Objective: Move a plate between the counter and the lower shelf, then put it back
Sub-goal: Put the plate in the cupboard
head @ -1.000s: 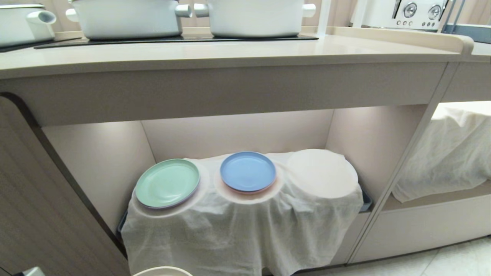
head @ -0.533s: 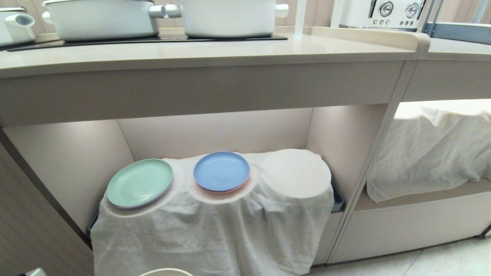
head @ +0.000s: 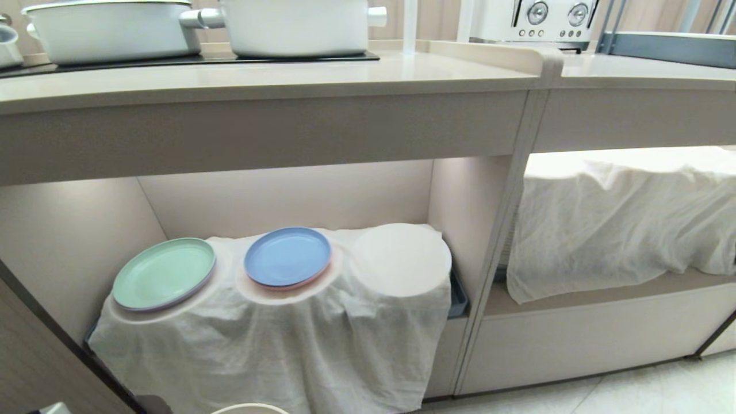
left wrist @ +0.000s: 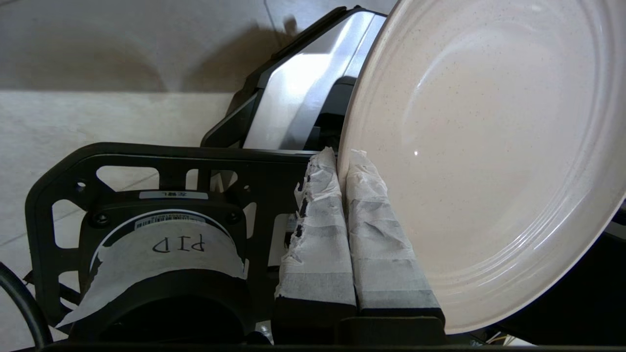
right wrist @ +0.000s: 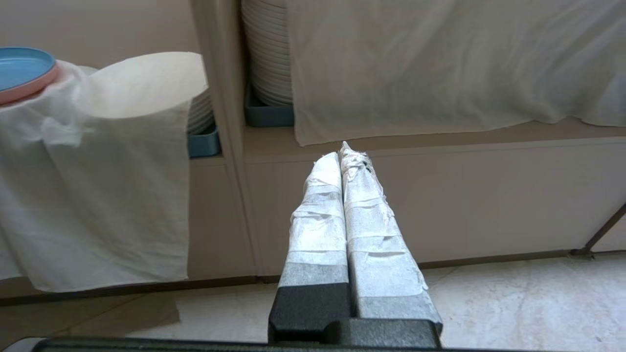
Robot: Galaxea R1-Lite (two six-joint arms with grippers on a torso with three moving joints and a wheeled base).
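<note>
The lower shelf (head: 287, 195) sits further left than before; camera moved.

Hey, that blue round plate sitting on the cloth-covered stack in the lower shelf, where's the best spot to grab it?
Probably the front rim of the blue round plate, approached from the open side of the lower shelf. It lies flat with a low raised lip, and the bay's walls close off the back and sides.

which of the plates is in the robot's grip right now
The cream plate, its rim pinched by the left gripper; the mint-green plate and blue plate lie on the draped stacks.
</note>
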